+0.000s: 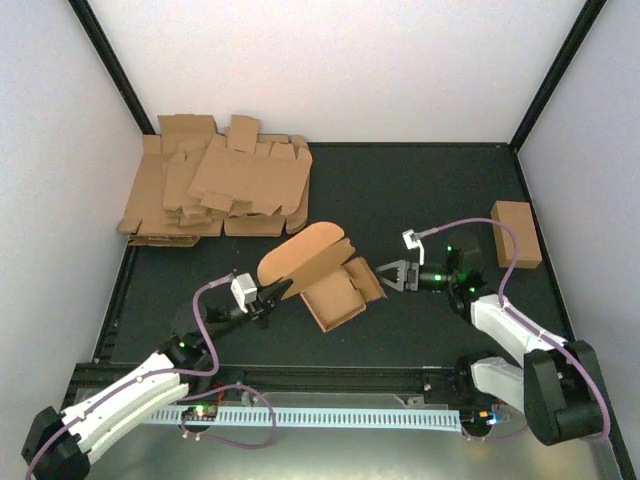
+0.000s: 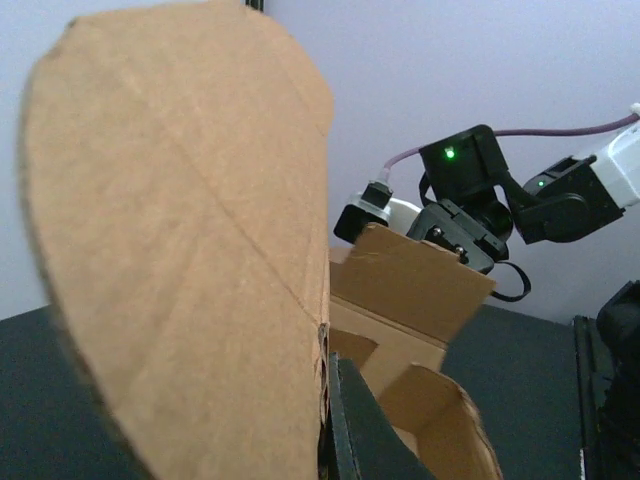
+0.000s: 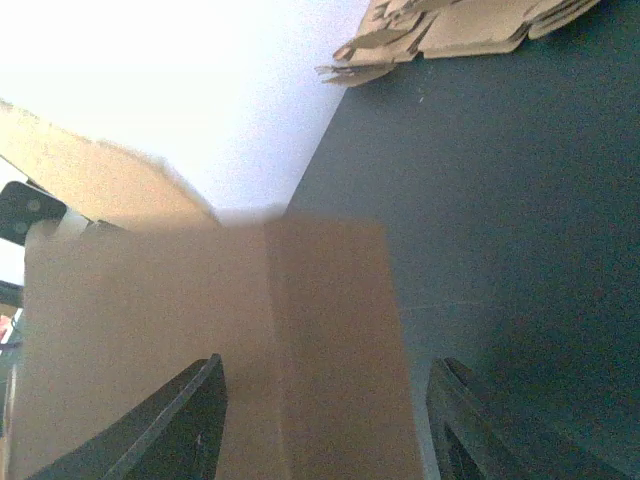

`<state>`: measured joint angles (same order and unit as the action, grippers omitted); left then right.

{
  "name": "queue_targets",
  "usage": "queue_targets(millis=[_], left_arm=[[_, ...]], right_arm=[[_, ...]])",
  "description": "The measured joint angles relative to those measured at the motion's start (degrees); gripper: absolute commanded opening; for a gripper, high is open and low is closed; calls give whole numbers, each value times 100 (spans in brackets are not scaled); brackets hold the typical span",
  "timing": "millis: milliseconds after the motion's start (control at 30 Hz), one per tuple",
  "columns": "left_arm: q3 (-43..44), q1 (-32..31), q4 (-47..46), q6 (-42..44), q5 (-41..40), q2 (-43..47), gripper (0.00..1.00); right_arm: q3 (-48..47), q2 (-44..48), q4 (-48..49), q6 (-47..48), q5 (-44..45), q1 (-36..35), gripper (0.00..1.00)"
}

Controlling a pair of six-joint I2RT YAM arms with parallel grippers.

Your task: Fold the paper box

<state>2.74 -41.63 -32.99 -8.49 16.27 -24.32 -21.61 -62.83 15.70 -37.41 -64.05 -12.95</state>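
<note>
The paper box [image 1: 338,296] is held in the air above the middle of the dark tabletop [image 1: 420,195], between the two arms. It is only partly formed: its shallow body hangs above the tabletop, and one large rounded flap [image 1: 300,254] stands up from its left side, tilted toward the far left.

The left gripper [image 1: 277,292] is clenched on the lower edge of this raised flap, holding the thin cardboard between its fingers. In the left wrist view the flap fills the left half of the picture as a broad curved sheet with faint crease lines. One dark finger [image 2: 362,432] shows just beside its lower edge, with the open body of the box behind it.

The right gripper [image 1: 386,273] is at the right side of the box, just beside a short side flap [image 1: 366,276], and points at it. Its jaws are parted and grasp nothing. In the right wrist view the two dark fingers [image 3: 190,425] stand apart, and a creased cardboard panel [image 3: 300,340] lies in front of and between them, blurred by closeness. The pictures do not show whether a finger touches it.

A loose heap of flat cardboard blanks [image 1: 215,188] rests in the far left corner of the tabletop. A small closed brown carton [image 1: 516,234] lies near the right edge, well apart from the box.
</note>
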Motion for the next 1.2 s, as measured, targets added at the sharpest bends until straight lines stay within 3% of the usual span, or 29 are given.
queue_targets(millis=[600, 833, 1200], left_arm=[[87, -2, 4, -138, 83, -214, 1], [133, -2, -50, -197, 122, -761, 2], [157, 0, -623, -284, 343, -2092, 2]], right_arm=[[-44, -136, -227, 308, -7, -933, 57], [-216, -192, -778, 787, 570, -1123, 56], [-203, -1130, -866, 1049, 1290, -1550, 51]])
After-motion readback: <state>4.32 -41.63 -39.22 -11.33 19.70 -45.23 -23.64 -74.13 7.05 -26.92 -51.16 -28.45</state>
